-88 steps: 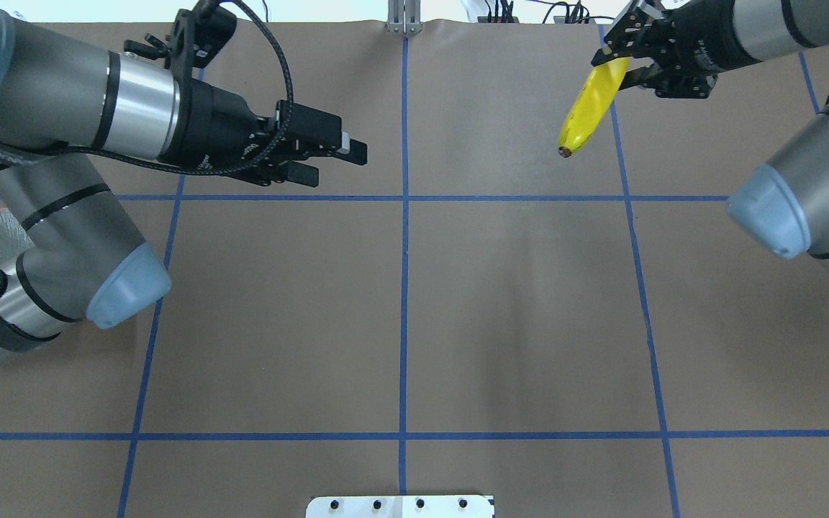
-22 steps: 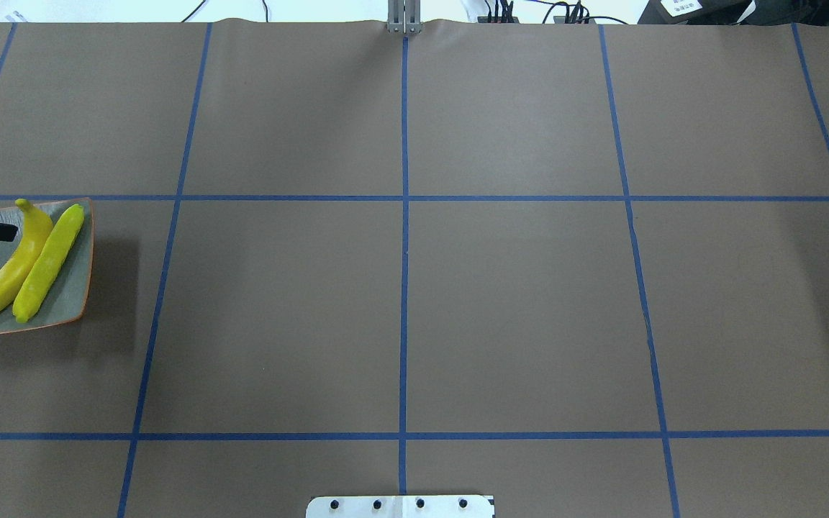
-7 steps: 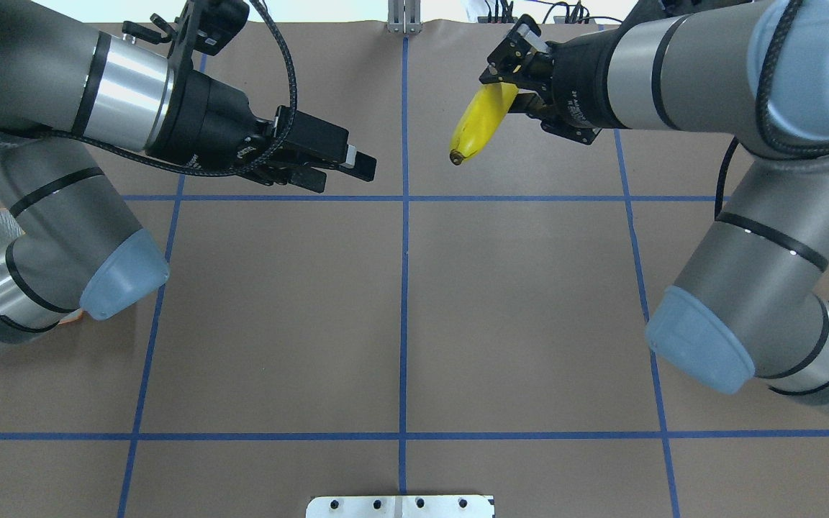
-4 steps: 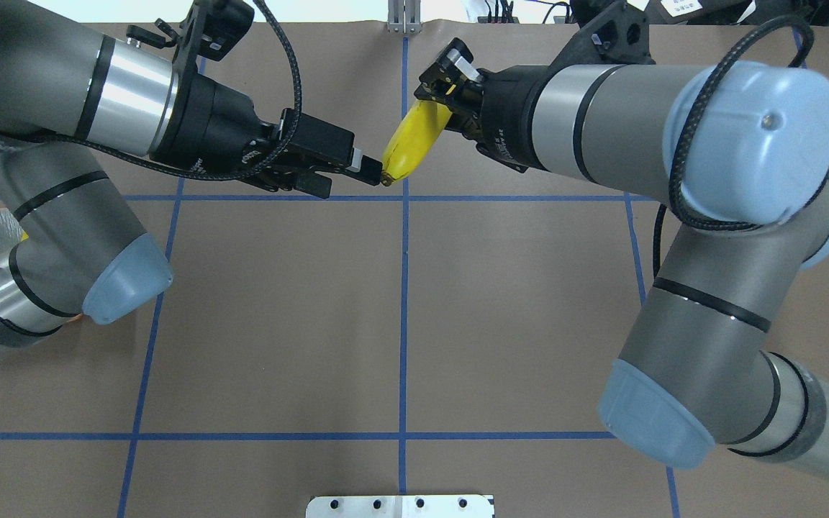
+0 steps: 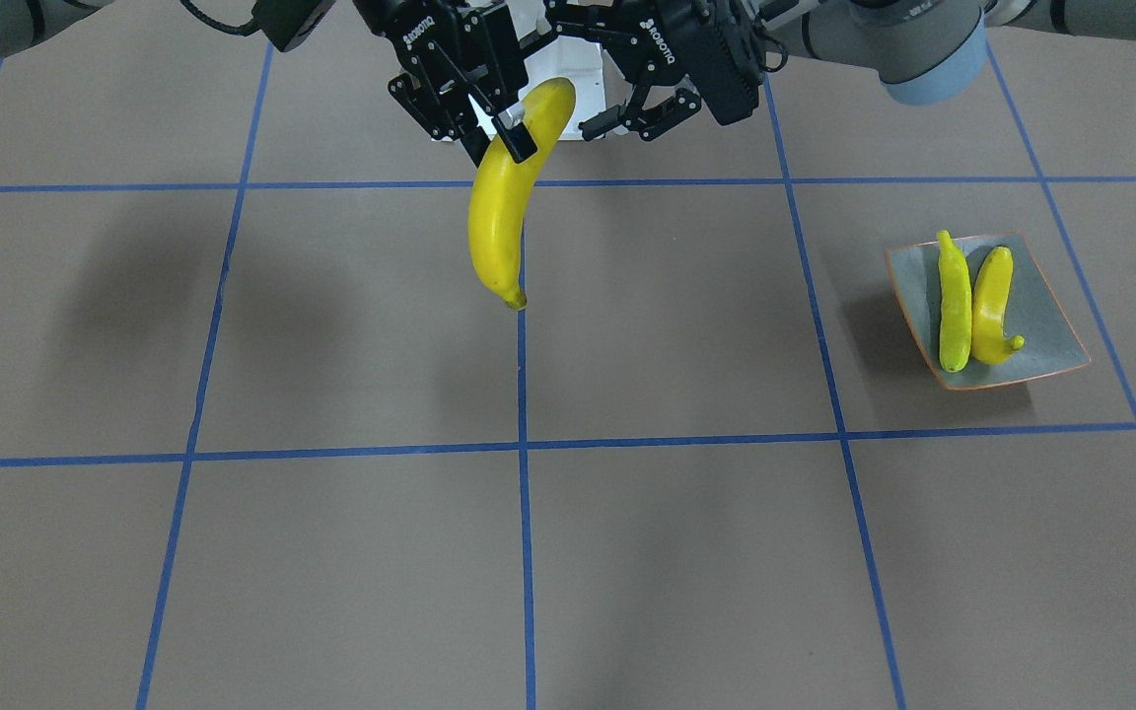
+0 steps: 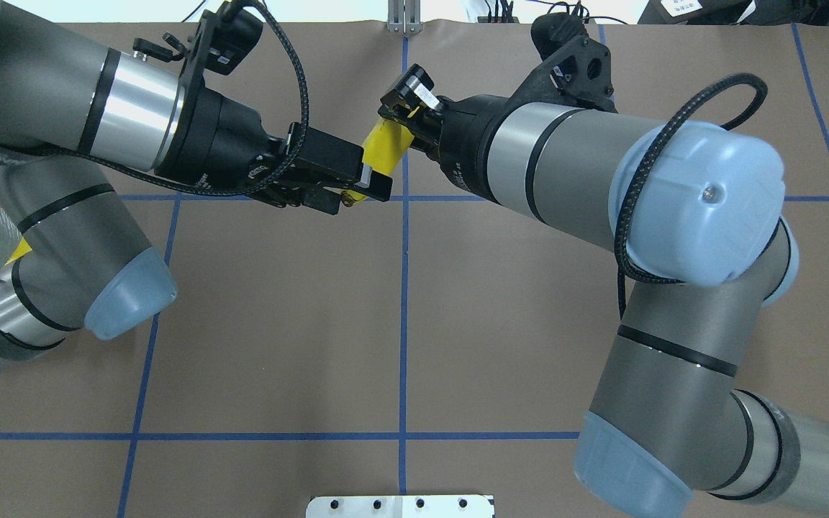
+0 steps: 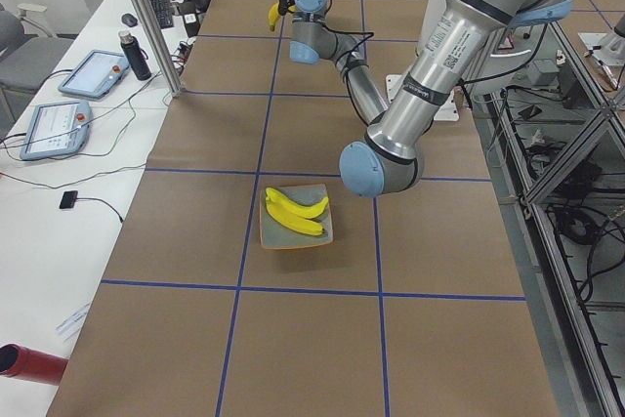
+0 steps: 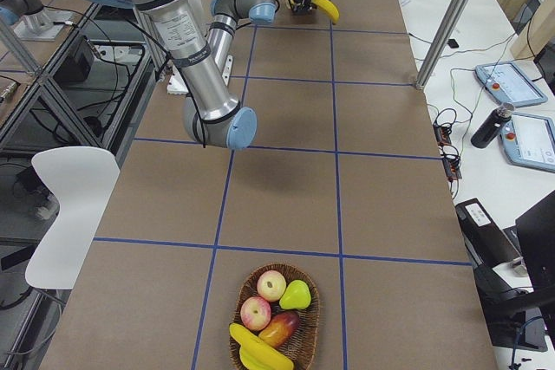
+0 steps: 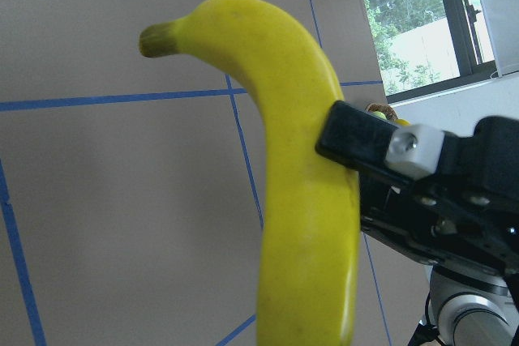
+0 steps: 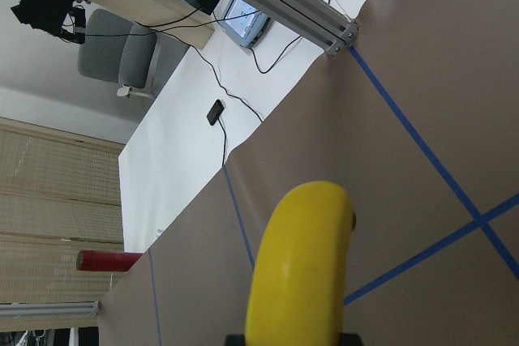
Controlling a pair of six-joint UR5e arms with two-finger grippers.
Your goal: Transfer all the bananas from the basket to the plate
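Note:
One banana (image 5: 497,222) hangs in the air over the table's middle, back near the robot, with my right gripper (image 5: 499,138) shut on it close to the end opposite its stem. My left gripper (image 5: 598,79) stands open right beside that banana (image 6: 383,147); I cannot tell whether it touches. The left wrist view shows the banana (image 9: 304,200) close up with a right finger (image 9: 365,147) on it. Two bananas (image 5: 953,301) lie on the plate (image 5: 1046,330) at my left side. The basket (image 8: 314,301) at the table's right end holds a banana (image 8: 260,354) among other fruit.
In the basket are also two apples (image 8: 270,285), a green pear (image 8: 297,294) and a reddish fruit. A side bench with tablets (image 7: 93,70) and a dark bottle (image 7: 140,54) runs along the far side. An upright metal post (image 7: 146,17) stands at the table's far edge.
My right arm has carried the banana further toward my left gripper, so the fruit now overlaps the left fingers. The left gripper has stayed open and almost in place.

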